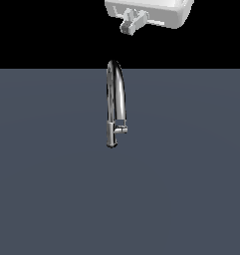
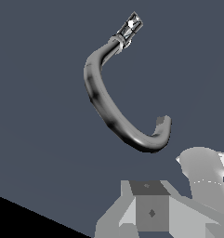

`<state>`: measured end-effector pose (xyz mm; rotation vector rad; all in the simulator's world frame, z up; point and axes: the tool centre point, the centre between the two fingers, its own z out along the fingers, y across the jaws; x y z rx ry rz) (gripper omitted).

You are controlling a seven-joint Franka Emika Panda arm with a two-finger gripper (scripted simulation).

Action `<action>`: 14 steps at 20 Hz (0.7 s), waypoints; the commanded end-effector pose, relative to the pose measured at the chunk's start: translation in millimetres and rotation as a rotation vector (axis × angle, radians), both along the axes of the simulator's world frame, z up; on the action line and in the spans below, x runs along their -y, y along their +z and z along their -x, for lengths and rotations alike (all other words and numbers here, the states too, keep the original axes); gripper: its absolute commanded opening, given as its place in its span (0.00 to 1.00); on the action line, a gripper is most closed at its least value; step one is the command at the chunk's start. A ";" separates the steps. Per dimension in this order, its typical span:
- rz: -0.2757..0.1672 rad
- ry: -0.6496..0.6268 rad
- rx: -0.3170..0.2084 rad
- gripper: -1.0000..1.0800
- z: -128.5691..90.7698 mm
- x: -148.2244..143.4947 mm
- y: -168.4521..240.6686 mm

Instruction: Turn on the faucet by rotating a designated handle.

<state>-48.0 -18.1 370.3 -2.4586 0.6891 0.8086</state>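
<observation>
Faucet (image 1: 115, 99) stands upright on the flat grey table (image 1: 52, 189), about the middle of the exterior view, its arched spout rising from a narrow stem. The handle (image 1: 121, 130) juts from the lower stem toward the exterior view's right, just under where the spout tip comes down. Nothing is touching it.

As a judgement, the task is at its very start: no contact has been made with the handle, and no water or other sign of turning shows. All of the work looks to be left: the approach down to the lower stem, getting against the handle, and the rotation itself.

The arm hangs high above the faucet, only its white wrist block showing at the upper edge of the exterior view, with the end effector (image 1: 130, 26) well apart from the spout's arch and farther yet from the handle. It holds nothing. How wide its jaws stand I cannot tell; they are too small and foreshortened here. The wrist view looks down on the faucet (image 2: 113, 111) from above, the spout curving across the picture.
</observation>
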 end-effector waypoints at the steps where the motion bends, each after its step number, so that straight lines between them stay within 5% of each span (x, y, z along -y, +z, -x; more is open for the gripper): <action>1: -0.036 -0.033 -0.039 0.00 -11.9 1.4 -11.6; 14: -0.229 -0.215 -0.254 0.00 -66.1 7.2 -83.0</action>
